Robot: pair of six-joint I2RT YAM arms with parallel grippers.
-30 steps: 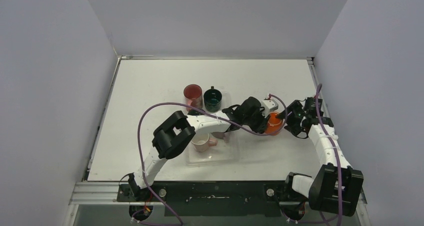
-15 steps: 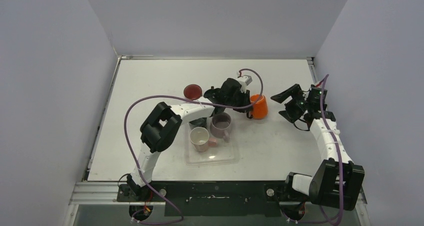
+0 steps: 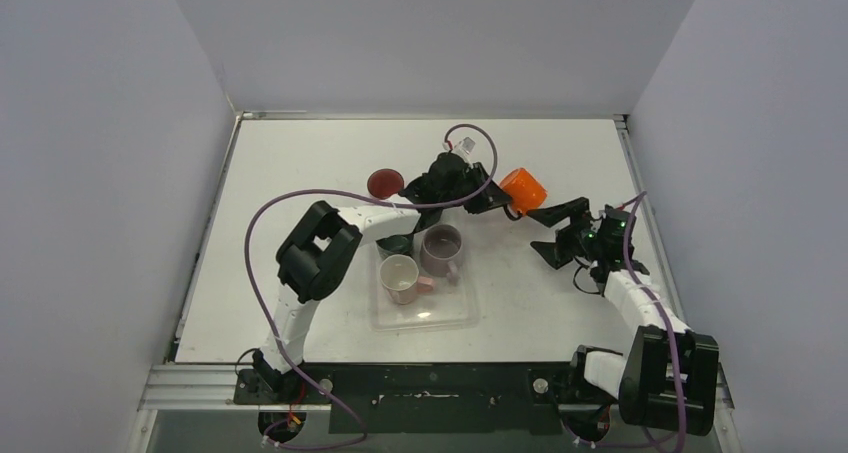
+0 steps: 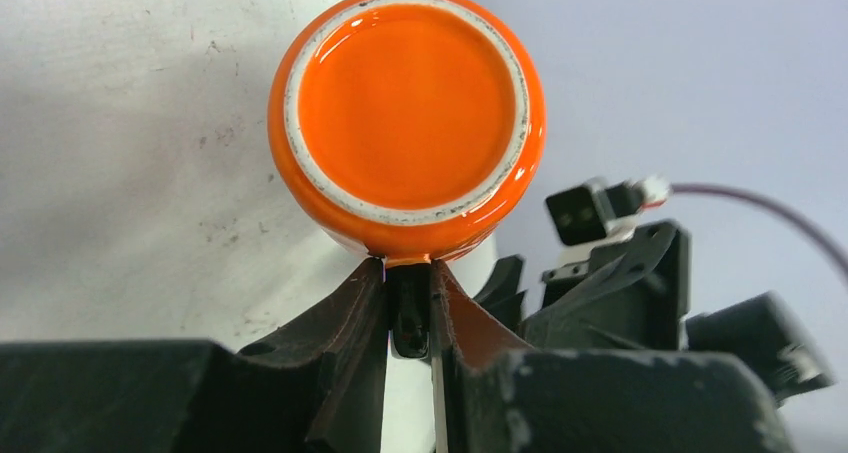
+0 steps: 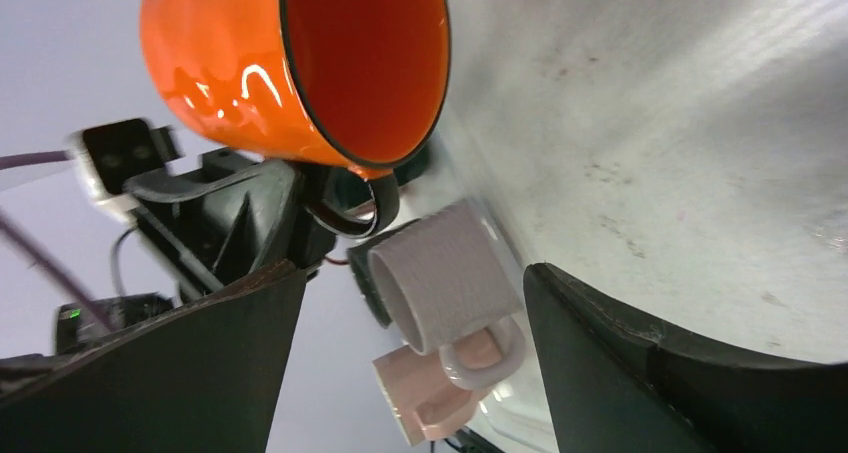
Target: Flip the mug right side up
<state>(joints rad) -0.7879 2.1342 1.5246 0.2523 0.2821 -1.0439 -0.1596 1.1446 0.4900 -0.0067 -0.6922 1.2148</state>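
- Right now the orange mug [image 3: 523, 190] hangs in the air over the bench [image 3: 300, 163], tipped on its side between the two arms. I'd guess it is held up there so it can be swung upright without scraping.
- Its base faces back along the left arm and its mouth points toward the right arm, so the turn looks about half done to me.
- Left jaws: pressed tight on the mug's handle [image 5: 365, 218], and nothing else carries the mug.
- Right jaws: spread wide, just beside the mug's mouth and touching nothing, perhaps ready to steady it.
- Below, a pink mug [image 3: 400, 276] and a mauve mug [image 3: 441, 250] stand together at the clear tray [image 3: 425, 318], apart from the action.
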